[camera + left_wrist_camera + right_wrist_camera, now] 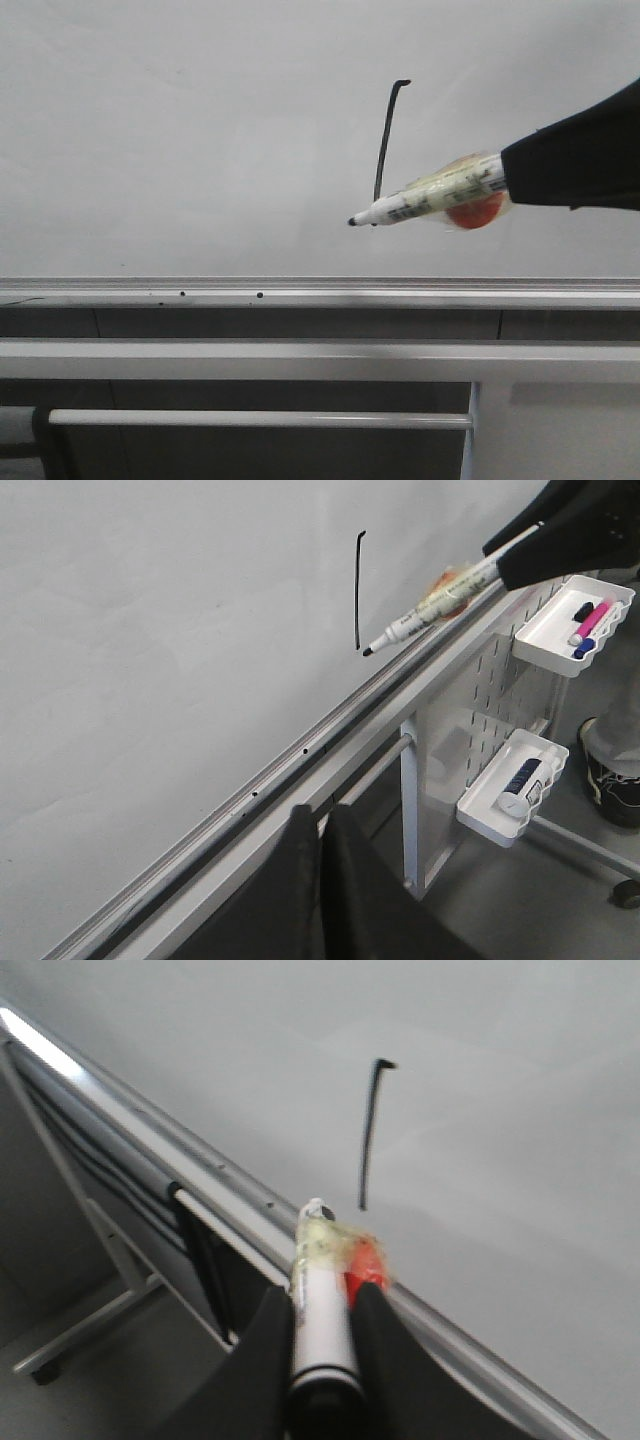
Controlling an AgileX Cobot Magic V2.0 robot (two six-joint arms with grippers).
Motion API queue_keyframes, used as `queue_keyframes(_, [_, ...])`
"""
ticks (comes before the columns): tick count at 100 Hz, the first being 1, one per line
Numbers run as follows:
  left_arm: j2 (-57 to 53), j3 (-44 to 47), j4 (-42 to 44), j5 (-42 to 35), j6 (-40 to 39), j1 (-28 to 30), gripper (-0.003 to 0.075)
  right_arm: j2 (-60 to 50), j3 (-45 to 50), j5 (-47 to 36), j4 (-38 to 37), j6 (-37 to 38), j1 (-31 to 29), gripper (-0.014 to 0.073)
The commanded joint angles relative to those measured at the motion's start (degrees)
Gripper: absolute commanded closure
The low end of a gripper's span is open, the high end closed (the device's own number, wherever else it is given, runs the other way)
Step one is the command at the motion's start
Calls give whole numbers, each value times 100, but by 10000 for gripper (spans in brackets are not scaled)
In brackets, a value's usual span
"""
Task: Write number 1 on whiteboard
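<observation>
The whiteboard (200, 140) fills the front view, with its aluminium bottom rail (300, 292). The number 1 (384, 140) is a thin black slanted stroke with a small hook at its top; it also shows in the left wrist view (358, 590) and the right wrist view (369, 1135). My right gripper (322, 1305) is shut on a white marker (425, 200) wrapped in tape with a red patch. The marker tip (353, 221) sits just below and left of the stroke's lower end. My left gripper (320, 820) is shut and empty, low, below the rail.
Grey metal bars (260, 355) run under the board. Small black dots (260, 295) mark the rail. In the left wrist view, white trays (565, 625) on a pegboard hold markers, a lower tray (510, 790) holds an eraser, and a dark bin (612, 780) stands on the floor.
</observation>
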Motion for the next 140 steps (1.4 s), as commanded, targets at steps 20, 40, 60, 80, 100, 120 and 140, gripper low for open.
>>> queue_keyframes(20, [21, -158, 39, -456, -54, -28, 740, -136, -224, 388, -5, -3, 676, 657])
queue_keyframes(40, [31, -158, 39, -488, 4, -28, 739, -104, -438, 782, 64, -3, 676, 657])
queue_keyframes(60, [31, -158, -34, -579, 163, -28, 601, 212, -973, 1189, 64, -3, 676, 657])
queue_keyframes(80, [143, -158, -274, -579, 651, -28, 384, 655, -1391, 1394, 64, -3, 676, 657])
queue_keyframes(100, [963, -99, -902, -711, 1710, -28, 384, 779, -1605, 1463, 64, -3, 636, 657])
queue_keyframes(120, [1635, -99, -832, -1536, 1810, -28, 384, 779, -1605, 1829, 114, 12, 277, 657])
queue_keyframes(140, [2019, -99, -471, -1815, 1810, -28, 384, 779, -1614, 2005, 193, 12, 215, 657])
